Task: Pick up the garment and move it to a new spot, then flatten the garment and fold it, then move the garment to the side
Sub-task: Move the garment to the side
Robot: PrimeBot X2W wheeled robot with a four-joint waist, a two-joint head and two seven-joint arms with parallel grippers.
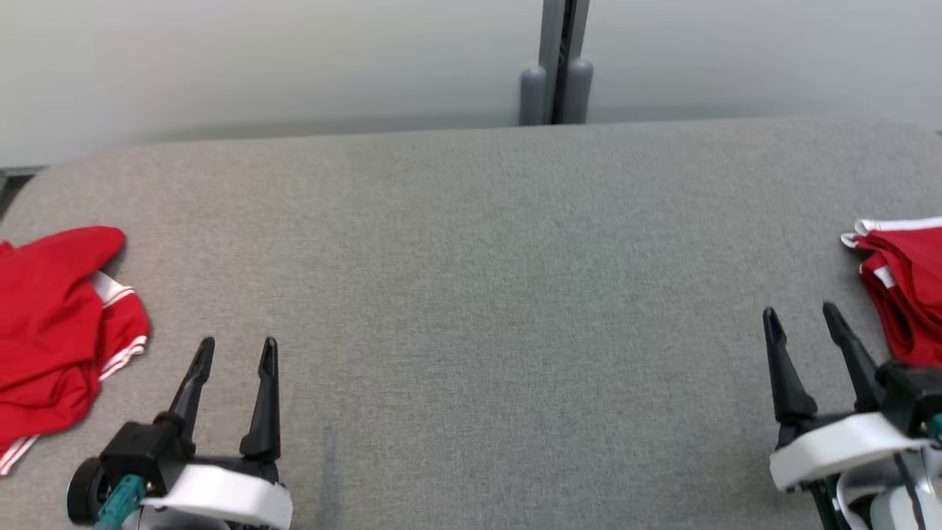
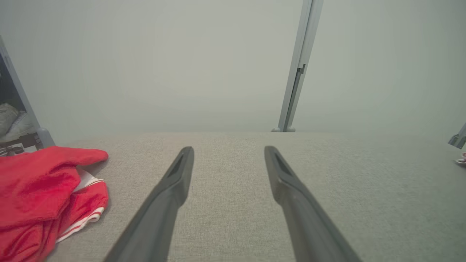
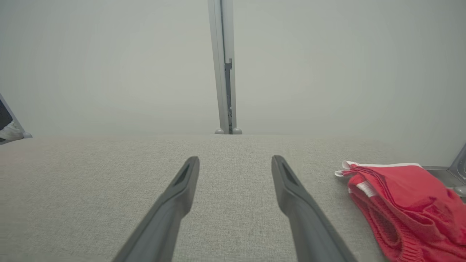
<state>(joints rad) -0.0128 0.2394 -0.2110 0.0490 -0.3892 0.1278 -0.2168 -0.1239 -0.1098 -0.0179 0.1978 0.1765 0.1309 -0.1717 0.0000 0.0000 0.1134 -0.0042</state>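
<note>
A: Opening step, by the look of it. Left fingers [image 1: 266, 368] and right fingers [image 1: 841, 331] both spread wide, gripping nothing, parked over the near edge of the desk [image 1: 471, 294].

B: And the crumpled red garment [image 1: 51, 324]?

A: Heaped at the far left of the desk, just beside the left fingers, with a white-striped hem poking out underneath. Second red garment [image 1: 909, 280] off at the far right, near the right fingers — neater, probably finished with.

B: So go for the left heap?

A: Most likely. Swing the left fingers across, keep them wide until over the cloth, then come down on a raised fold rather than the flat hem.

B: Why the fold?

A: Easier to pinch through a couple of layers without scraping the desk cover. Close firmly, lift straight up until clear, then carry toward the bare middle. Room enough there for flattening with both arms.

B: Anything to watch?

A: Catching only a thin edge and dragging instead of lifting. Worth checking the hang before travelling — and leaving the right heap alone.
</note>
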